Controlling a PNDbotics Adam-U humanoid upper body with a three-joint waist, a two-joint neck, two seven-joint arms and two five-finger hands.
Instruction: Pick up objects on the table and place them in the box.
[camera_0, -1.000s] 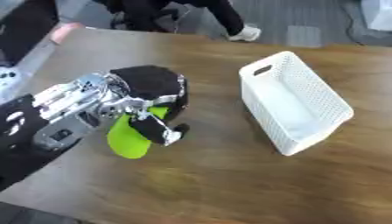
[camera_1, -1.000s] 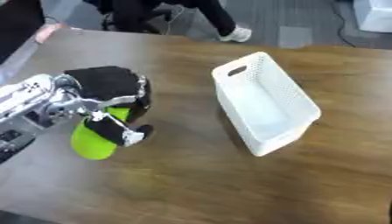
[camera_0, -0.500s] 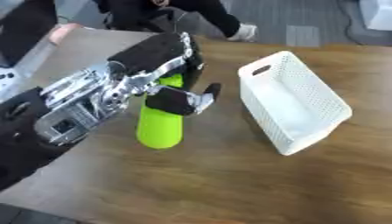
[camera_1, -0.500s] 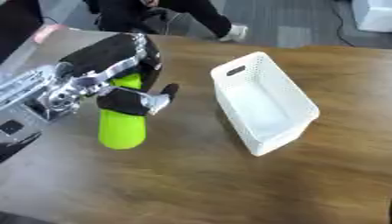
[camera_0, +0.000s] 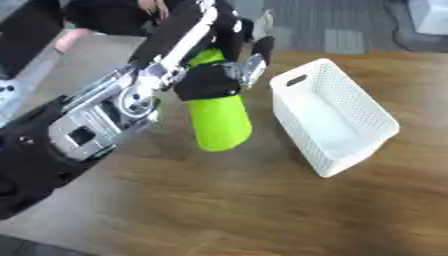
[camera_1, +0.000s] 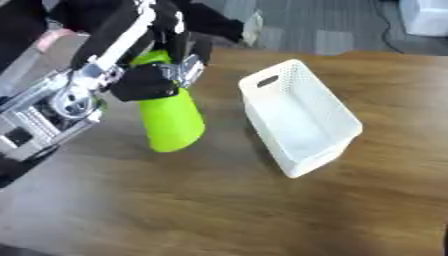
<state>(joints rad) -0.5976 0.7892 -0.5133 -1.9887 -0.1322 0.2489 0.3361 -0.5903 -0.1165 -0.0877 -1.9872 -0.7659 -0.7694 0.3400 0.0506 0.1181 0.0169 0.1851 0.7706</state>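
Note:
My left hand (camera_0: 206, 80) is shut on a lime-green cylinder (camera_0: 216, 117) and holds it in the air, its lower end hanging towards me. The cylinder is just left of the white perforated basket (camera_0: 367, 107), which stands on the wooden table with its handle slot at the far end. Nothing shows inside the basket. The black fingers and thumb wrap the upper half of the cylinder. My right hand shows in neither view.
My silver and black left forearm (camera_0: 96, 125) fills the left side of the views. The brown wooden table (camera_0: 262, 210) runs across the front. A person in dark clothes (camera_1: 210, 22) sits beyond the far table edge.
My left hand has carried the green cylinder higher and to the right, closer to the basket. The camera has barely moved.

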